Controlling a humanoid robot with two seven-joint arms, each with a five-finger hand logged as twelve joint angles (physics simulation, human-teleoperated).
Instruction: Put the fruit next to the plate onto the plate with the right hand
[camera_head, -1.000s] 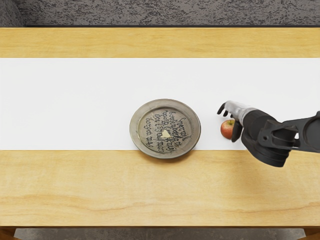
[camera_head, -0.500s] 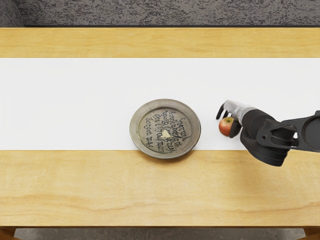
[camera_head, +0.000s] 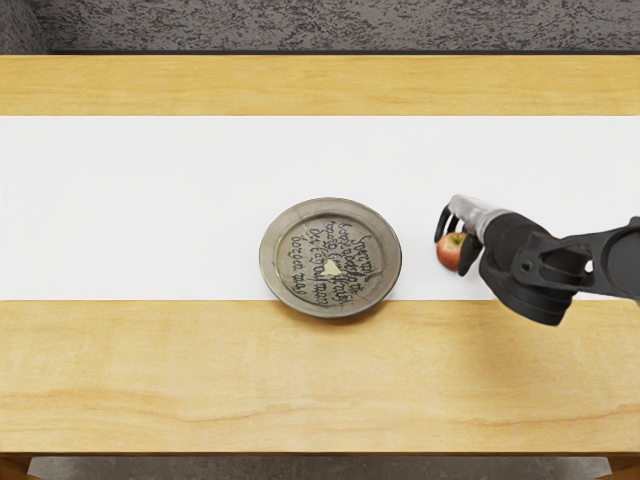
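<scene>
Foremost, the fingers (camera_head: 441, 223) of the right hand (camera_head: 476, 234): dark, and curled about the apple (camera_head: 449, 252). One finger is hooked over its far left side and the thumb is pressed against its near right side, so the fruit is gripped between them.

Apple: small and red with a yellowish patch. Only its left part is seen, the rest being covered by the hand. It is placed over the white runner (camera_head: 150, 200), just beside the right rim of the plate (camera_head: 270, 250) but apart from it, with a strip of cloth seen between them. Whether it is raised off the cloth cannot be told.

Right arm (camera_head: 590, 270): dark, entered from the right edge and laid low across the near edge of the runner.

Plate: round, grey metal with a broad rim and dark script across its well. It is set flat near the middle of the runner, its near rim just over the wood.

Tabletop (camera_head: 300, 380): light wood, crossed from left to right by the runner.

Wall (camera_head: 300, 25): dark and rough, seen beyond the far edge.
</scene>
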